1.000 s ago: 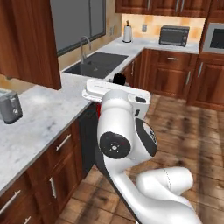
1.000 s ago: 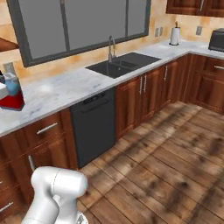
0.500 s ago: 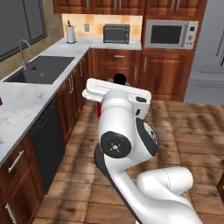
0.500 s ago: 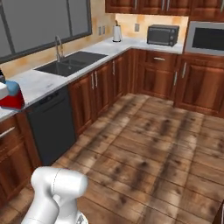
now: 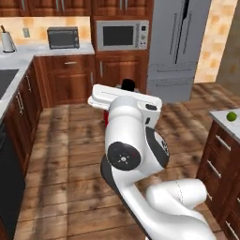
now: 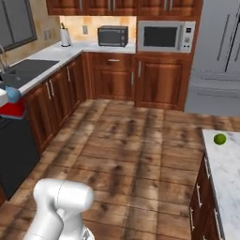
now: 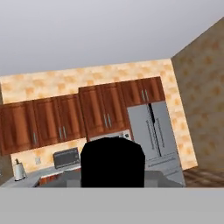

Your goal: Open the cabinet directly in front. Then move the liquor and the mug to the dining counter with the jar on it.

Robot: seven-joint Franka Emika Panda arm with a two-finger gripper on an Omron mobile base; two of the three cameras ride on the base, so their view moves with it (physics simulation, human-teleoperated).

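- white arm's gripper [image 5: 127, 85] clamped on a red bottle with black cap [image 5: 127, 84]
- small green round fruit [image 6: 220, 138] sits on the white-grey marble dining counter [image 6: 229, 173]
- steel fridge [image 5: 180, 47] ahead

The base has swung round: the sink has slid off left, and the fridge [image 5: 180, 44] and a marble counter [image 6: 227, 173] at right now show.

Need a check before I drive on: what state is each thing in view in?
liquor, upright, carried by the arm
microwave, door shut
toaster oven, door shut
fridge, both doors shut
wall cabinets, doors shut
drawers under the dining counter, shut
green fruit, resting on the dining counter
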